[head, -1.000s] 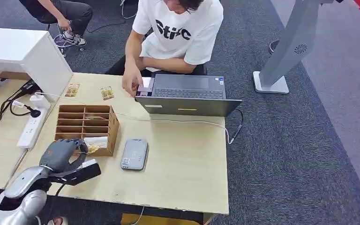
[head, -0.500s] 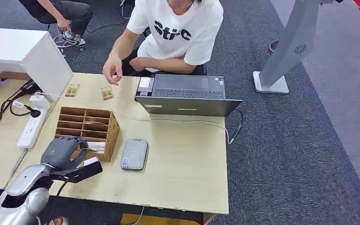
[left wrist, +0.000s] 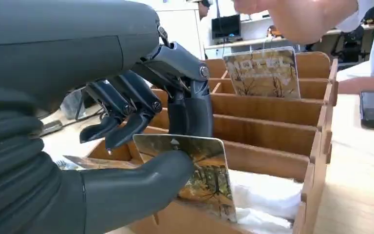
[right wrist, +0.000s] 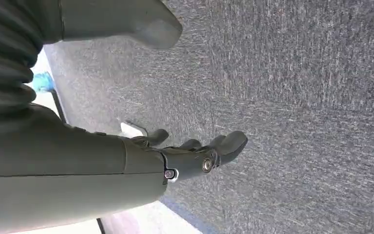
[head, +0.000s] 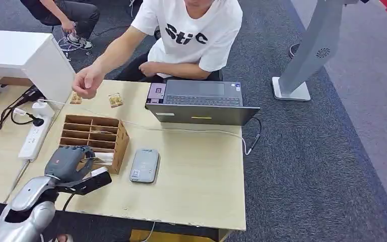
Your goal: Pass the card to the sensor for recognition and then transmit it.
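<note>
- The card (left wrist: 202,175) is pinched in my left hand (head: 66,162), thumb (left wrist: 141,183) pressed on its face and darker fingers (left wrist: 190,105) behind it; it stands tilted at the front compartment of the wooden organizer (head: 94,139), just over white paper (left wrist: 268,200) lying in that compartment.
- In the head view my left hand sits at the organizer's near corner, the card a pale edge (head: 98,159) at my fingertips.
- The sensor (head: 144,165), a flat grey pad, lies on the bench (head: 196,176) just to the right of my left hand, apart from the organizer.
- A second card (left wrist: 264,73) stands upright in a compartment beyond my fingers.
- Farther out past my hand, a person's hand (head: 86,82) reaches over the bench's far edge, near two small cards (head: 115,100) lying flat there.
- A grey laptop (head: 201,103) sits well beyond the sensor, in front of the person in a white shirt (head: 194,30).
- A white power strip (head: 34,133) lies on the neighbouring surface left of my hand.
- My right hand (right wrist: 195,156) hangs over grey carpet (right wrist: 297,97), fingers loosely spread and holding nothing.
</note>
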`<state>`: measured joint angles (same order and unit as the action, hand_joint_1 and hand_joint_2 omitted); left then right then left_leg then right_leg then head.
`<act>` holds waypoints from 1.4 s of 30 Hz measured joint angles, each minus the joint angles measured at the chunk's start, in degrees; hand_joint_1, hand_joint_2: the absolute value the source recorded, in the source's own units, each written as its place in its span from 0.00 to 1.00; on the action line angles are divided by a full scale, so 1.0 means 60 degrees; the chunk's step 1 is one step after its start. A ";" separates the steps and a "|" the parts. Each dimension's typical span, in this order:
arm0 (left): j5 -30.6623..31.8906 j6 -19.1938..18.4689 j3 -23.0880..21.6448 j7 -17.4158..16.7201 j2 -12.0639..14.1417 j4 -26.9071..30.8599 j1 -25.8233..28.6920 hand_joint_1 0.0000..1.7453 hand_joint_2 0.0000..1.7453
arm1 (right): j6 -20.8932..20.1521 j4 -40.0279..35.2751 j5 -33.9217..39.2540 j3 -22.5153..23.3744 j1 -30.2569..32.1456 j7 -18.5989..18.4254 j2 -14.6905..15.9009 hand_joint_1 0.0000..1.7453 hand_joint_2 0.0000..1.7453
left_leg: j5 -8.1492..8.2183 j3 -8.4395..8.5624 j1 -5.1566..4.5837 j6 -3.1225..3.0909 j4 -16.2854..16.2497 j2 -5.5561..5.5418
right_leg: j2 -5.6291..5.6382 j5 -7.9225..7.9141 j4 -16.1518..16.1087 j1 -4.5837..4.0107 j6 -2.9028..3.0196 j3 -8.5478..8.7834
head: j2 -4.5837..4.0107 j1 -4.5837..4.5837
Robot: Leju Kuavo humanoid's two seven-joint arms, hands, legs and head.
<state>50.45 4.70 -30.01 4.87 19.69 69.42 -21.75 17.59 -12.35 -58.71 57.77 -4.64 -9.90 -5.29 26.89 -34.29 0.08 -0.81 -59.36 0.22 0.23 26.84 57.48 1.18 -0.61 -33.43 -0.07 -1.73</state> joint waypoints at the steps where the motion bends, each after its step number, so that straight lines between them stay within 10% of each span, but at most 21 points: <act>1: -0.0033 0.0047 0.0051 0.0051 -0.0026 0.0022 0.0002 1.00 1.00 | 0.0000 0.0000 -0.0004 0.0000 0.0000 0.0000 0.0000 0.00 1.00 | 0.0000 0.0000 0.0000 0.0000 0.0000 0.0000 | 0.0000 0.0000 0.0000 0.0000 0.0000 0.0000 | 0.0000 0.0000; 9: -0.0306 0.1345 0.1004 0.0532 -0.0324 0.1386 0.0212 1.00 1.00 | 0.0029 0.0000 -0.0062 0.0066 0.0003 0.0044 -0.0036 0.00 1.00 | 0.0001 -0.0003 0.0000 0.0000 -0.0001 0.0000 | 0.0001 0.0000 0.0000 0.0000 0.0000 -0.0001 | 0.0000 -0.0004; 37: 0.0098 0.1654 0.2820 0.0685 -0.0524 0.2437 0.0509 1.00 1.00 | 0.0036 0.0000 -0.0193 0.0240 -0.0008 0.0098 -0.0077 0.00 1.00 | 0.0001 -0.0002 0.0001 0.0000 0.0000 0.0003 | 0.0002 0.0001 0.0000 -0.0001 0.0000 -0.0004 | 0.0000 0.0000; 38: 0.0109 0.1639 0.2820 0.0707 -0.0539 0.2437 0.0508 0.82 1.00 | 0.0036 0.0000 -0.0193 0.0244 -0.0008 0.0098 -0.0080 0.00 1.00 | 0.0001 -0.0002 0.0000 0.0000 0.0000 0.0003 | 0.0002 0.0001 0.0000 0.0000 0.0000 -0.0004 | 0.0000 0.0000; 39: 0.0113 0.1632 0.2820 0.0707 -0.0558 0.2437 0.0506 0.02 1.00 | 0.0036 0.0000 -0.0193 0.0244 -0.0008 0.0098 -0.0080 0.00 1.00 | 0.0001 -0.0002 0.0000 0.0000 0.0000 0.0003 | 0.0002 0.0001 0.0000 0.0000 -0.0001 -0.0004 | 0.0000 0.0000; 42: 0.0131 0.1625 0.2820 0.0707 -0.0590 0.2437 0.0508 0.02 1.00 | 0.0036 0.0000 -0.0193 0.0248 -0.0007 0.0098 -0.0087 0.00 1.00 | 0.0001 -0.0003 0.0000 -0.0001 -0.0001 0.0001 | 0.0001 0.0001 0.0000 0.0000 -0.0001 -0.0004 | 0.0000 0.0000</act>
<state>51.23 14.45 -13.09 9.11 16.15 84.04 -18.71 17.81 -12.35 -59.87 59.25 -4.69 -9.31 -5.81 26.90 -34.31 0.08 -0.82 -59.37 0.22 0.24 26.85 57.48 1.18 -0.61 -33.46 -0.07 -1.73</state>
